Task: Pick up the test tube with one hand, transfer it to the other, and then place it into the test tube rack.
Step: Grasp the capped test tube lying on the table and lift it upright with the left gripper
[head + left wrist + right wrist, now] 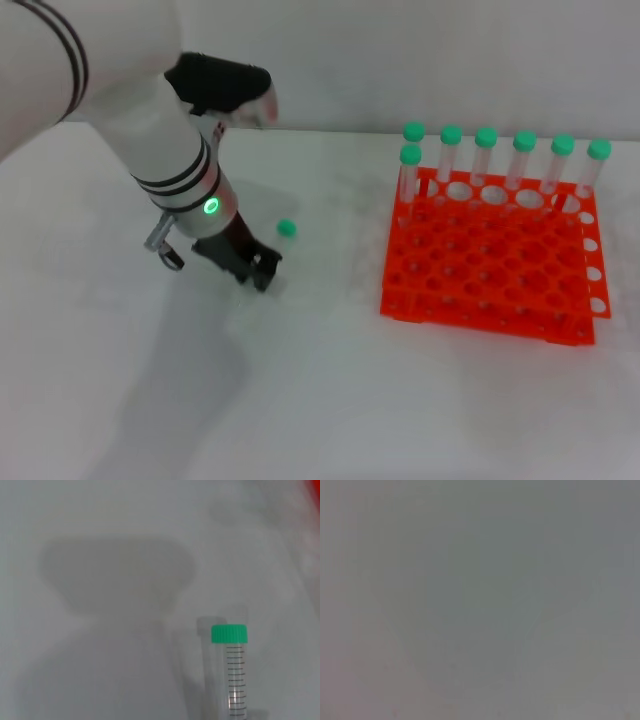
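The test tube lies on the white table with its green cap (286, 228) pointing away from my left gripper (260, 272). The gripper is black, on the thick white arm with a green light, and reaches down to the table right at the tube's clear lower end. In the left wrist view the tube (234, 675) shows close up, with its green cap and graduation marks, over the bare table. The orange test tube rack (490, 270) stands to the right. My right gripper is out of view; the right wrist view shows only a blank grey surface.
Several green-capped tubes (486, 160) stand upright in the rack's back row, and one more at its back left corner (409, 180). The white table (320, 400) runs between the gripper and the rack, with a pale wall behind.
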Robot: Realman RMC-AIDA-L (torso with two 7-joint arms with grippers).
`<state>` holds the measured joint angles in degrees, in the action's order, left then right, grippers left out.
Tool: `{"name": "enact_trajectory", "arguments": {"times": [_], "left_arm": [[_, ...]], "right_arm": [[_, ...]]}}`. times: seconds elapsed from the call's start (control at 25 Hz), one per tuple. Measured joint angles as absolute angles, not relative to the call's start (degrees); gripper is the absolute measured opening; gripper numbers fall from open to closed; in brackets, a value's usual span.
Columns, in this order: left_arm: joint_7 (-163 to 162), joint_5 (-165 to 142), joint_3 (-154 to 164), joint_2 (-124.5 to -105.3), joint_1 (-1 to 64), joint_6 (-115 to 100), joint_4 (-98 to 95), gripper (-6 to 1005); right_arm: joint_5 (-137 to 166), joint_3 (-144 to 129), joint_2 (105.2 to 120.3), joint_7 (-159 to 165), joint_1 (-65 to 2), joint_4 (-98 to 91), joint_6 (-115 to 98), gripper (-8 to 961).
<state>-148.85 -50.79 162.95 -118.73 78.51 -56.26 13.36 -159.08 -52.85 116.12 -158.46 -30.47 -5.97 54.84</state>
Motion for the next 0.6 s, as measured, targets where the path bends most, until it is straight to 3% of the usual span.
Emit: {"name": "enact_trajectory", "arguments": {"times": [0.36,0.6], "left_arm": [[-138.49,-27.71,162.95,-117.49,72.38,-35.96,15.64,191],[-103.64,16.72,162.95,-118.57,63.59,-26.33,13.87,191]], "right_arm": [[-159.08,-52.81,115.92,-158.46,-30.92,-6.17,54.48,831],[-159.12,-52.12,115.93,-157.69,-31.23,-6.32,54.14,829]]}}
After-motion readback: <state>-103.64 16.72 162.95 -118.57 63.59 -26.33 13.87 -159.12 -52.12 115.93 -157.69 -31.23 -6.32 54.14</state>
